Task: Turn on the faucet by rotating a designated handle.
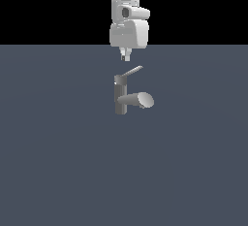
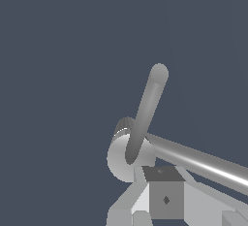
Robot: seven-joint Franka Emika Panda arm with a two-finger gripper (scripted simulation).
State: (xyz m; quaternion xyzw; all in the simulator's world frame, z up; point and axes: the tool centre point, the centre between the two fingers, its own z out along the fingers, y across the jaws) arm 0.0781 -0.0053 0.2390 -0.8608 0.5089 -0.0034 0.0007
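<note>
The white arm's gripper (image 1: 126, 55) hangs pointing down, its short fingers close together with nothing between them; whether they are fully clenched cannot be told. Just below it, apart from the fingertips, the thin flat light-grey lever handle (image 1: 132, 71) slants up from the small grey metallic faucet (image 1: 127, 96), whose thick rounded spout points toward the exterior view's right. The faucet stands on a plain dark slate-blue floor (image 1: 58, 162); behind it is black. No writing shows.
</note>
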